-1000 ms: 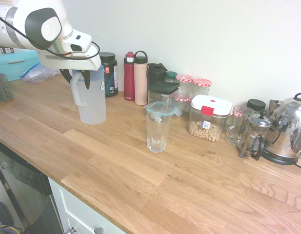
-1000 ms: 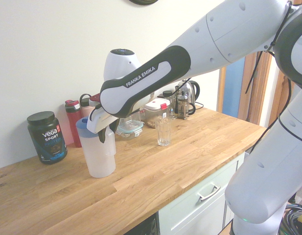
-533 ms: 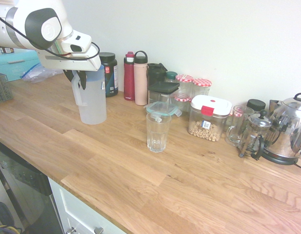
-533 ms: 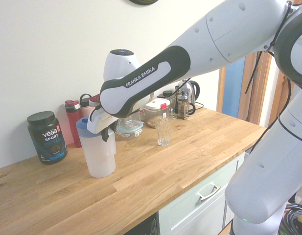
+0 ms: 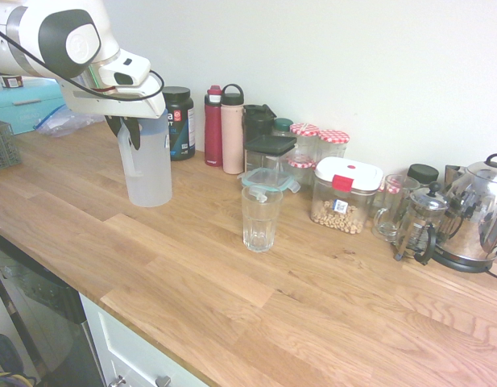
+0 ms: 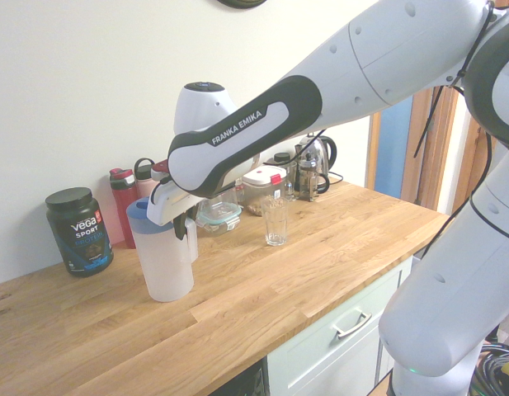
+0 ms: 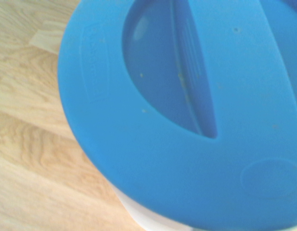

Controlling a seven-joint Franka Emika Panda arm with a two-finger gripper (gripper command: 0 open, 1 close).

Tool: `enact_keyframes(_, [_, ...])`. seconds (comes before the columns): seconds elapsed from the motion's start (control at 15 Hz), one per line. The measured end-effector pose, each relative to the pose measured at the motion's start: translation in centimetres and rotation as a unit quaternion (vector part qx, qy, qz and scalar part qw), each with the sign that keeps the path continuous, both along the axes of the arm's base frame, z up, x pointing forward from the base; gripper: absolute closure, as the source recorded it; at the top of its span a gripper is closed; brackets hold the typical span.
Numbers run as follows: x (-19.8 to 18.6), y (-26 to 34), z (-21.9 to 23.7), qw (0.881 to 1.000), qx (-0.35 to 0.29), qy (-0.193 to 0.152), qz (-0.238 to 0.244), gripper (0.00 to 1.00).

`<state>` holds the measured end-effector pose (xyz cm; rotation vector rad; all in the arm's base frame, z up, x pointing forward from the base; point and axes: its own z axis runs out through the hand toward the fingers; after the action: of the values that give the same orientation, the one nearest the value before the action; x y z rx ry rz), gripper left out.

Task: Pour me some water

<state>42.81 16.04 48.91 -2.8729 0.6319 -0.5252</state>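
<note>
The jug [image 5: 148, 165] has been shifted slightly left along the table [image 5: 232, 282] over the last second, and its handle, seen at the left side a second ago, is now turned behind the body in the first exterior view. The gripper [image 5: 127, 129] is closed on that handle near the blue lid [image 7: 187, 110], which fills the wrist view. Whether the base is clear of the wood cannot be told; it looks at most barely lifted. The water is seen only dimly through the frosted wall. This is judged to be the start of the carry: the jug is held, but nothing has yet been poured.

The glass [image 5: 260, 218] is set well apart to the right, upright and empty.

The table is of oak planks, bare in front. Along the far wall are ranged a black tub [image 5: 178, 121], bottles [image 5: 222, 129], jars [image 5: 325, 145], a coffee press [image 5: 421, 226] and a kettle [image 5: 474, 214].
</note>
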Motion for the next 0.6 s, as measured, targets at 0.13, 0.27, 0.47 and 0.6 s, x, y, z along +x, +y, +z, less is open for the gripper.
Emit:
enact_keyframes(0.13, [-0.7,-1.1,1.4,1.000,0.001,0.002,-0.010,1.00])
enact_keyframes(0.27, [-1.9,-2.4,3.6,1.000,0.002,0.001,-0.012,1.00])
enact_keyframes(0.47, [-5.0,-5.2,6.6,1.000,-0.013,0.028,0.004,1.00])
enact_keyframes(0.6, [-6.9,-7.6,7.3,0.997,-0.024,0.064,0.021,1.00])
